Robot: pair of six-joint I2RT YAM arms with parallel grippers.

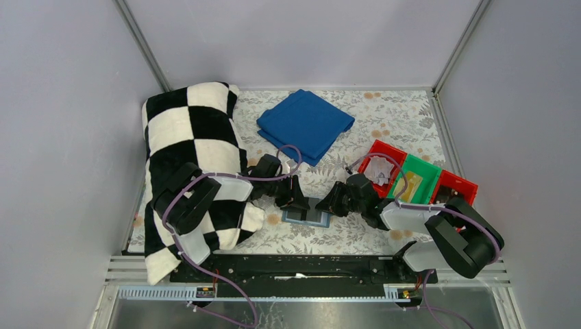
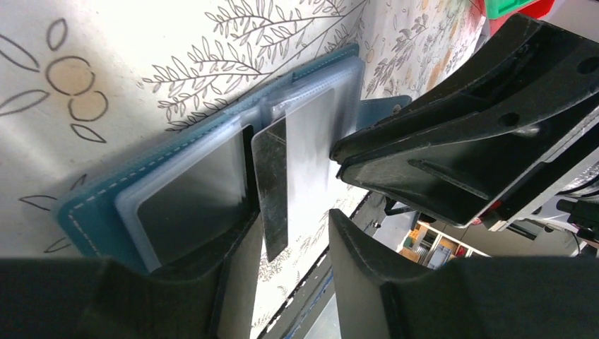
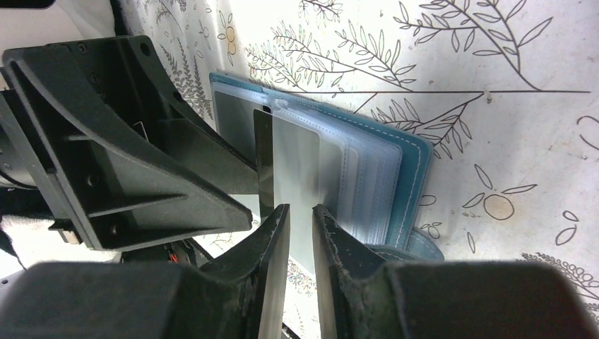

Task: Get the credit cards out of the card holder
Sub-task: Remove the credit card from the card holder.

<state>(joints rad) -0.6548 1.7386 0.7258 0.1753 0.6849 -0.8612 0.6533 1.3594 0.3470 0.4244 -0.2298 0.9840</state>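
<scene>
top external view: the card holder (image 1: 308,218) lies open on the floral tabletop (image 1: 384,116), close to the near edge and midway between the two arms. the left gripper (image 1: 296,202) reaches it from the left and the right gripper (image 1: 334,204) from the right, their tips almost meeting over it.

left wrist view: the teal cover lies flat with its clear sleeves fanned on top. a dark card (image 2: 272,191) sticks out of a sleeve, tilted on edge, into the space between the left fingers (image 2: 236,275). the left jaws stand open around it, with a clear gap on the wider side and the other finger just beside it. i cannot tell whether that finger touches.

right wrist view: the right jaws are nearly closed, slightly parted over the holder's whitish-grey top sleeve (image 3: 297,166). whether a card sits inside that sleeve i cannot tell. the dark card stands just left of the fingertips.

a black-and-white checked cloth (image 1: 199,137) lies under the left arm. a folded blue cloth (image 1: 305,125) lies at the far middle. on the right sit a red bin (image 1: 382,152) holding a whitish card (image 1: 377,171), a green bin (image 1: 425,175) with something yellowish in it, and a second red bin (image 1: 458,184).
</scene>
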